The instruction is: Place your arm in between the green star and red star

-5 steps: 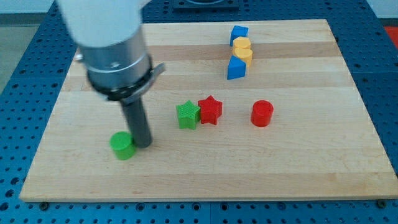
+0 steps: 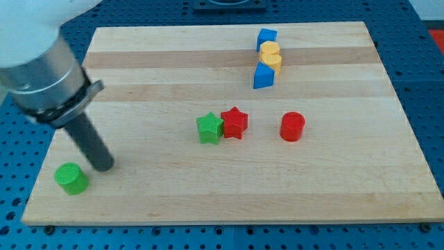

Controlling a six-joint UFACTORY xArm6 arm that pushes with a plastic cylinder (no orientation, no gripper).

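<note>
Green star [image 2: 209, 128] touches red star [image 2: 234, 123] mid-surface [image 2: 333, 187]; my tip [image 2: 103, 165], a plain rod tool without jaws, sits far left beside the green cylinder [image 2: 72, 178].

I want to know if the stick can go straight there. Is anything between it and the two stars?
Nothing visible. My tip is beside the green cylinder block, left of the touching green star block and red star block.
</note>
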